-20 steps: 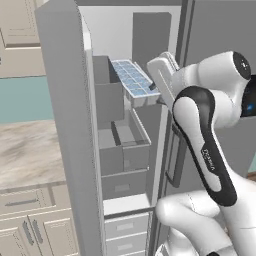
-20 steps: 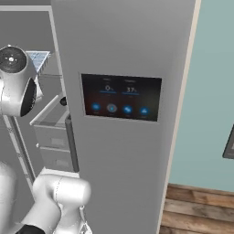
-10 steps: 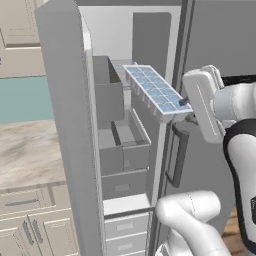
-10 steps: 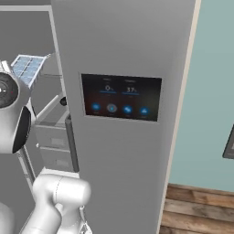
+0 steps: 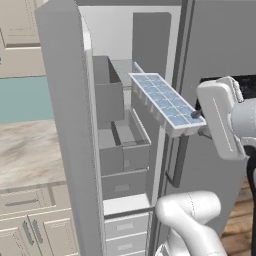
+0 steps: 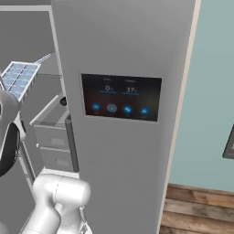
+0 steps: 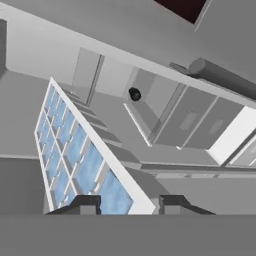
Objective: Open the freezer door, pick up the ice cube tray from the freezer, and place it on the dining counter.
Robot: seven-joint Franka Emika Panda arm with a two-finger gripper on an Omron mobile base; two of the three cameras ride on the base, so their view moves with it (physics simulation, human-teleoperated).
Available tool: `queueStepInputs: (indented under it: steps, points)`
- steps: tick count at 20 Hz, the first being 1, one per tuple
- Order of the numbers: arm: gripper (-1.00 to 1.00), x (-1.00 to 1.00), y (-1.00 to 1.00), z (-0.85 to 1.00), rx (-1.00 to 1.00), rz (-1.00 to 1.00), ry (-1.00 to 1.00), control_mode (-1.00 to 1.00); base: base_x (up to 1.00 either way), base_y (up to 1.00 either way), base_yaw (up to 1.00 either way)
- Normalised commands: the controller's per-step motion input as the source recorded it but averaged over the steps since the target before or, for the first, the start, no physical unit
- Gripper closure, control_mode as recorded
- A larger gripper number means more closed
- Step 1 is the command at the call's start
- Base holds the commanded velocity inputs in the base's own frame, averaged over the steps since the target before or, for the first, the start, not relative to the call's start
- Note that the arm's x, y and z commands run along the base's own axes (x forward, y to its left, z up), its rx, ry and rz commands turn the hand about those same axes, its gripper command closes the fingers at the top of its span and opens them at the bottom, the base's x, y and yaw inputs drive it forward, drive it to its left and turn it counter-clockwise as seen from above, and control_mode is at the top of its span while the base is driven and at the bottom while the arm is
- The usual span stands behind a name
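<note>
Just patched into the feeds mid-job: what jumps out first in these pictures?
The pale blue-white gridded ice cube tray stands out, held tilted in mid-air at one end by the white arm's gripper, in front of the open gray freezer. Beside it, the dark touchscreen panel glows on the neighbouring gray fridge door. A small black round object sits in an open freezer drawer.

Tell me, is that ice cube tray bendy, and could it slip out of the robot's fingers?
Probably stiff: the ice cube tray juts straight out from the gripper without drooping. It likely is light, since one end grip carries it. It might pivot or slip, because the fingers pinch just one short edge, and the tray is tilted.
</note>
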Motion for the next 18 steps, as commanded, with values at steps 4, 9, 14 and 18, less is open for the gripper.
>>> queueStepInputs:
  steps: [4,9,14,18]
  points:
    - [1.00,-0.09,-0.02,0.00,0.00,-0.01,0.01,1.00,-0.08,-0.02,-0.01]
    - [1.00,0.00,0.00,0.00,0.00,0.00,0.00,1.00,-0.63,-0.48,-0.02]
    - [1.00,0.00,0.00,0.00,0.00,0.00,0.00,1.00,-0.89,-0.57,-0.01]
    - [1.00,0.00,0.00,0.00,0.00,0.00,0.00,1.00,-0.84,-0.60,0.01]
